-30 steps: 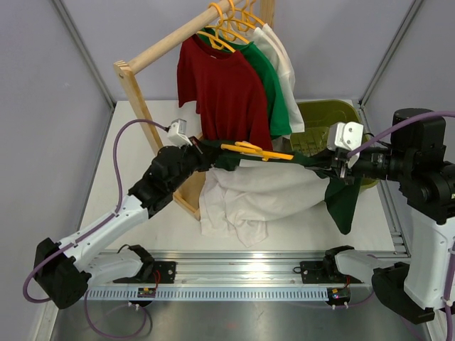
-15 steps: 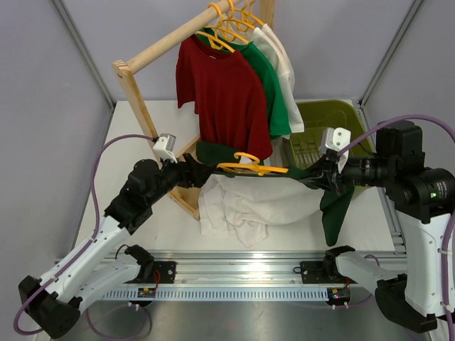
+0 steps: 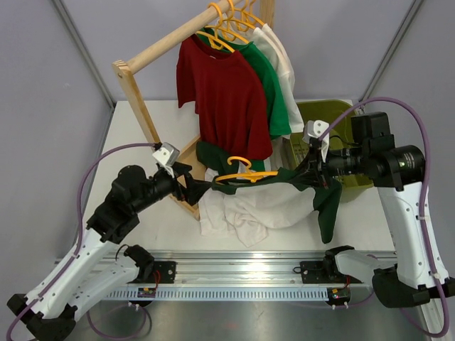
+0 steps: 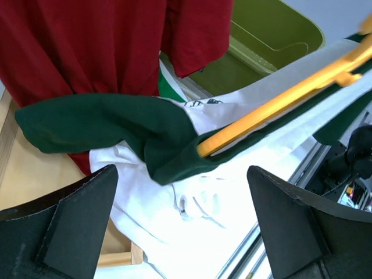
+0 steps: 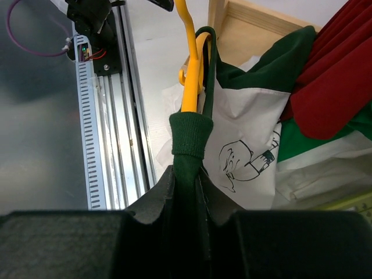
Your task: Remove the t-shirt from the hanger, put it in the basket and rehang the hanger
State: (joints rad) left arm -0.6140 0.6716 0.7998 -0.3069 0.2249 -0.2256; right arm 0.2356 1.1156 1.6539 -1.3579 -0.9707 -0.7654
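The t-shirt (image 3: 245,206), white with dark green sleeves, hangs over the table in front of the rack, its white body bunched below. The orange hanger (image 3: 245,174) is still inside its neck and lies roughly level. My right gripper (image 3: 313,169) is shut on the green fabric at the shirt's right shoulder; in the right wrist view the jaws pinch the green cloth (image 5: 187,174) just below the hanger (image 5: 189,81). My left gripper (image 3: 197,186) stands open at the end of the left sleeve (image 4: 110,125), with the green cloth between its fingers (image 4: 70,226). The hanger's end (image 4: 273,107) shows above them.
A wooden rack (image 3: 142,99) at the back carries a red tee (image 3: 227,92), a green tee (image 3: 274,85) and a white shirt (image 3: 284,60) on orange hangers. An olive bin (image 3: 334,114) sits at the right rear. A metal rail (image 3: 249,273) runs along the near edge.
My left gripper opened, let go of the green sleeve and drew back to the left. The right arm moved down and the shirt with its hanger sank lower.
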